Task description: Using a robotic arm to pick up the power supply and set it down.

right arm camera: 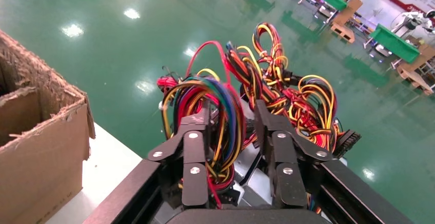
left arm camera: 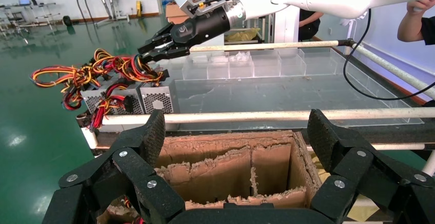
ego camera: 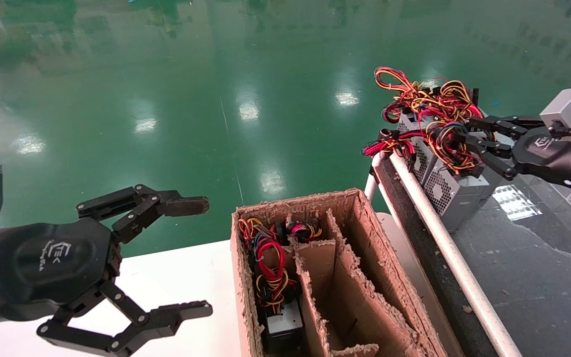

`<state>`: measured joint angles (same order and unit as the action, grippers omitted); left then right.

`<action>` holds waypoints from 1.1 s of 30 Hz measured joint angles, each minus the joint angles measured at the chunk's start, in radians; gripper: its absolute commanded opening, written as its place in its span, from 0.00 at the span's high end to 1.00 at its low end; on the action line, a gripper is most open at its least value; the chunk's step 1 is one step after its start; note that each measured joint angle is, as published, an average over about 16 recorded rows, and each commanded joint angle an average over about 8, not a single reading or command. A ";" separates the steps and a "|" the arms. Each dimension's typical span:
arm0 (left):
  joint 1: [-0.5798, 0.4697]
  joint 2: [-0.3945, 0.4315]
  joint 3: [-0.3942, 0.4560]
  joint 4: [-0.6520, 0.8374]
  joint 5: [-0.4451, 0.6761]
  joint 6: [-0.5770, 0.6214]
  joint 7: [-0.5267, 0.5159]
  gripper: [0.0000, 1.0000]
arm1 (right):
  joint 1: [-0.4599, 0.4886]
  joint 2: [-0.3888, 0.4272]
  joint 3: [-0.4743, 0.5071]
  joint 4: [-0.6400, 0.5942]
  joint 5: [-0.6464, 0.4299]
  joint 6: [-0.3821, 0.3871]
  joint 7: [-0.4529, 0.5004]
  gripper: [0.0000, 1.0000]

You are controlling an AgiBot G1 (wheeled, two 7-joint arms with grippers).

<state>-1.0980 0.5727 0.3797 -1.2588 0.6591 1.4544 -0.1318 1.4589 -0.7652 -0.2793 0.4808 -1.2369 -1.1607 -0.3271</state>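
While the right arm (ego camera: 469, 144) reaches into the wire bundle at upper right, jaws apart astride the coil, not clamped | power supply (ego camera: 444, 191) just below them, long axis running up-frame | left gripper (ego camera: 194, 258) far off, lower left, open

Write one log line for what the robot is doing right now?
right hand: open around power supply wires, not lifted | left hand: open, idle beside cardboard box

The floor (ego camera: 166, 74) is glossy green and mirrors the lights. The cardboard box (ego camera: 394, 277) is matt brown, its edges frayed and rough. The power supply (ego camera: 451, 191) has dull grey perforated metal; its wires (ego camera: 446, 136) look smooth plastic-coated. The rail (ego camera: 444, 238) is smooth white.
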 measured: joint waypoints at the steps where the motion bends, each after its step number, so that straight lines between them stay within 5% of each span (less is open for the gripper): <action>1: 0.000 0.000 0.000 0.000 0.000 0.000 0.000 0.00 | 0.001 0.000 -0.002 0.001 -0.004 0.002 0.003 0.00; 16: 0.000 0.000 0.000 0.000 0.000 0.000 0.000 0.00 | 0.010 0.006 -0.024 0.028 -0.041 0.024 0.047 0.00; 33: 0.000 0.000 0.000 0.000 0.000 0.000 0.000 0.00 | -0.044 0.069 0.028 0.126 0.050 -0.015 0.111 0.00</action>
<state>-1.0980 0.5726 0.3798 -1.2587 0.6589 1.4543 -0.1317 1.4153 -0.6966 -0.2509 0.6067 -1.1864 -1.1753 -0.2162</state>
